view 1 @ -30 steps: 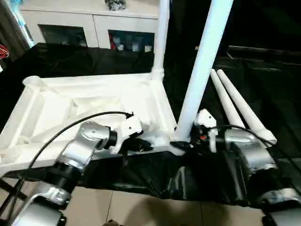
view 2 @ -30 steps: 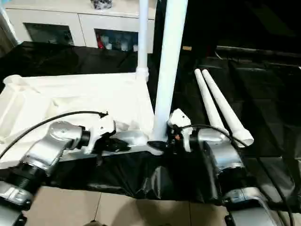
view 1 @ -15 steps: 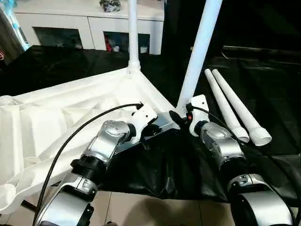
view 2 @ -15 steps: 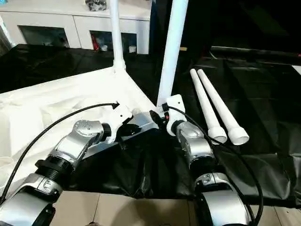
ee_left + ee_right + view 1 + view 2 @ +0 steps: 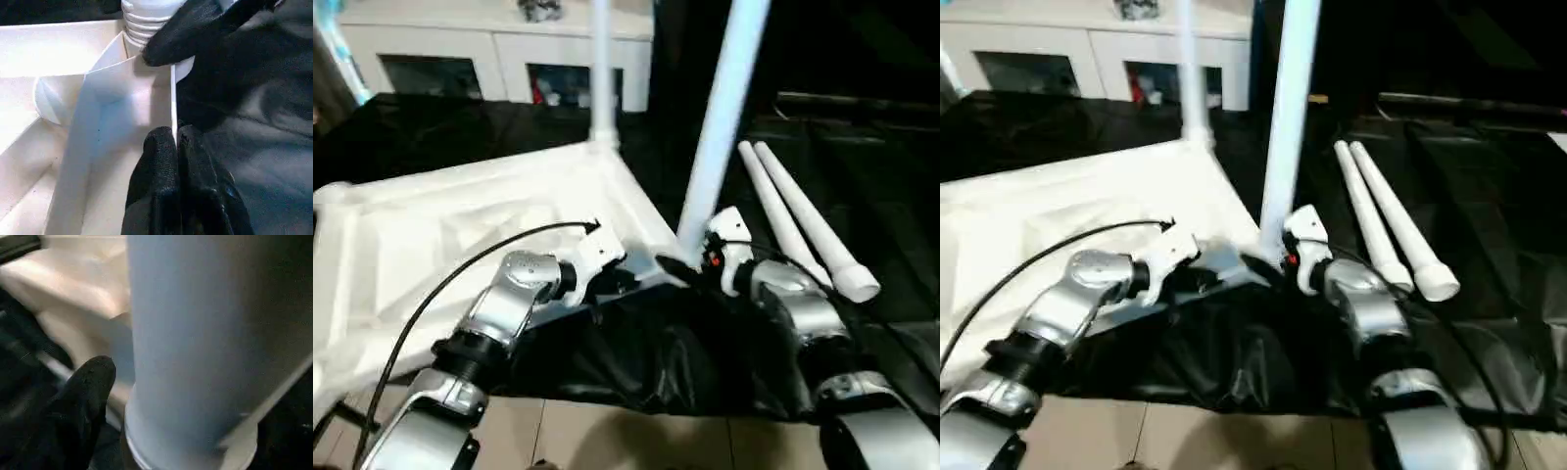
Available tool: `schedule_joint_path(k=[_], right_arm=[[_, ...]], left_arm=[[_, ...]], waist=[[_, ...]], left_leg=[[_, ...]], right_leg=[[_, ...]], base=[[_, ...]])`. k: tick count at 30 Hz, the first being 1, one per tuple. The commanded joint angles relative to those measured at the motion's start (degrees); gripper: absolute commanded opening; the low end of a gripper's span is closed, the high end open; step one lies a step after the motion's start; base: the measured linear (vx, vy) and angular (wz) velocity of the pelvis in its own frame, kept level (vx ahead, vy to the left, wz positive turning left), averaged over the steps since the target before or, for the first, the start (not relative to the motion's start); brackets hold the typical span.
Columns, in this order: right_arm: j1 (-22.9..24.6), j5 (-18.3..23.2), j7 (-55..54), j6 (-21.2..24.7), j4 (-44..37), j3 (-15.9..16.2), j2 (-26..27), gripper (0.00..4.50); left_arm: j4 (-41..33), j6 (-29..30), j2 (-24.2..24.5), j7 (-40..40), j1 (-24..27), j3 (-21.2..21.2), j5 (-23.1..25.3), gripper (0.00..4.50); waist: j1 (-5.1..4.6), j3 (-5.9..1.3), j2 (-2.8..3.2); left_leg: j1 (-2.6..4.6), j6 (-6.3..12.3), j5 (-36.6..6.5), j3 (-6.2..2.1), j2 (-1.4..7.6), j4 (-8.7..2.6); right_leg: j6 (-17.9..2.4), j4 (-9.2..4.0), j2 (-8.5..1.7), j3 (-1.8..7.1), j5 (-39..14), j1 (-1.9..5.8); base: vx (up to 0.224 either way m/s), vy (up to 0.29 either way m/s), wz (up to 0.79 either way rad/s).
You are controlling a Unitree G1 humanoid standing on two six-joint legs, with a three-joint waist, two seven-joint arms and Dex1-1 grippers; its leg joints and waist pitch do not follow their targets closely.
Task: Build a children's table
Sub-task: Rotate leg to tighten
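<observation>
**Inspector:** State the position of the tabletop.

**Assistant:** The tabletop (image 5: 460, 225) lies ribbed side up on the black-covered desk (image 5: 862, 176), over its left half, with one corner pointing toward the near edge between the two arms.

**Inspector:** The legs?

**Assistant:** Two stand upright in corner sockets: the far leg (image 5: 600, 69) at the corner toward the desk's far edge, the near leg (image 5: 717, 127) at the corner by the grippers. Two loose legs (image 5: 798, 220) lie side by side on the desk's right half, with a narrow gap between them, wide ends toward the near edge.

**Inspector:** Left gripper?

**Assistant:** The left gripper (image 5: 175, 139) is clenched on the tabletop's thin upright rim; the wrist view shows both black fingers (image 5: 159, 161) pressed together with the rim edge between them, just beside the near leg's socket.

**Inspector:** Right gripper?

**Assistant:** The right gripper (image 5: 690, 266) sits at the base of the near leg. One black finger (image 5: 85, 391) shows beside the tube with a gap between them. Whether its fingers are released or grasping, I cannot tell.

**Inspector:** Surroundings?

**Assistant:** A white cabinet (image 5: 499, 49) with glass doors stands beyond the desk's far edge.
</observation>
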Motion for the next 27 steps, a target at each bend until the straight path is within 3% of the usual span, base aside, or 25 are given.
schedule_joint_path(k=[1,4,8,13,18,22,23,27], right_arm=[[0.99,1.65,6.22,0.95,-3.34,1.97,-0.44,3.89],[2.11,2.34,10.27,1.92,-5.77,2.96,-2.41,3.89],[3.78,2.09,14.69,2.75,-8.33,5.04,-4.98,3.56],[4.74,2.81,17.63,4.92,-10.66,5.22,-5.72,3.16],[5.18,3.03,17.01,5.34,-11.36,5.33,-5.46,2.8],[3.9,1.04,6.56,3.2,-7.36,3.49,-1.79,2.72],[3.9,1.04,6.55,3.2,-7.36,3.49,-1.79,2.72],[0.66,-1.49,-10.18,3.24,-0.83,0.87,3.98,2.71]], left_arm=[[-2.79,-1.89,0.08,-2.8,0.01,-1.54,-1.29,0.0],[-3.58,-1.96,1.33,-4.61,0.44,-1.58,-1.65,0.0],[-4.34,-1.77,2.54,-6.22,0.87,-1.41,-2.01,0.0],[-6.07,-0.55,3.81,-9.28,1.64,-1.86,-3.13,0.0],[-6.27,-0.32,3.53,-8.92,1.87,-1.83,-3.07,0.0],[-3.8,-0.21,0.85,-3.06,0.33,-0.64,-1.84,0.0],[-3.8,-0.21,0.85,-3.05,0.33,-0.64,-1.84,0.0],[0.42,0.85,-3.32,6.3,-3.02,0.95,0.17,0.0]], waist=[[0.05,-4.4,0.54],[0.13,-4.41,0.54],[0.39,-4.32,0.38],[0.37,-4.28,0.23],[0.33,-4.37,0.41],[-0.06,-4.15,0.36],[-0.19,-4.2,-0.13],[-0.8,-4.06,0.3]], left_leg=[[0.63,2.26,-15.23,-0.33,1.58,-4.01],[0.56,2.46,-14.51,-0.31,1.58,-4.0],[0.67,2.54,-14.74,-0.22,1.57,-3.94],[0.61,2.21,-14.87,-0.36,1.52,-4.01],[0.57,2.3,-14.09,-0.31,1.57,-3.97],[0.64,1.28,-15.29,-0.38,1.38,-4.06],[0.71,1.1,-15.46,-0.43,1.29,-4.0],[0.96,0.09,-16.51,-0.51,1.05,-3.96]], right_leg=[[-12.12,-4.72,-4.32,2.71,-16.5,3.2],[-12.58,-4.51,-4.19,2.66,-15.24,3.25],[-12.08,-4.77,-4.3,2.69,-17.12,3.06],[-11.22,-4.92,-4.35,2.65,-19.46,3.13],[-11.81,-4.73,-4.27,2.65,-17.24,3.06],[-11.16,-5.03,-4.32,2.61,-20.11,2.84],[-10.45,-5.12,-4.4,2.55,-21.89,2.93],[-9.37,-5.51,-4.36,2.51,-25.06,2.49]], base=[[0.0,0.0,0.0],[0.0,0.0,0.0],[0.0,0.0,0.0],[0.0,0.0,0.0],[0.0,0.0,0.0],[0.0,0.0,0.0],[0.0,0.0,0.0],[0.0,0.0,0.0]])
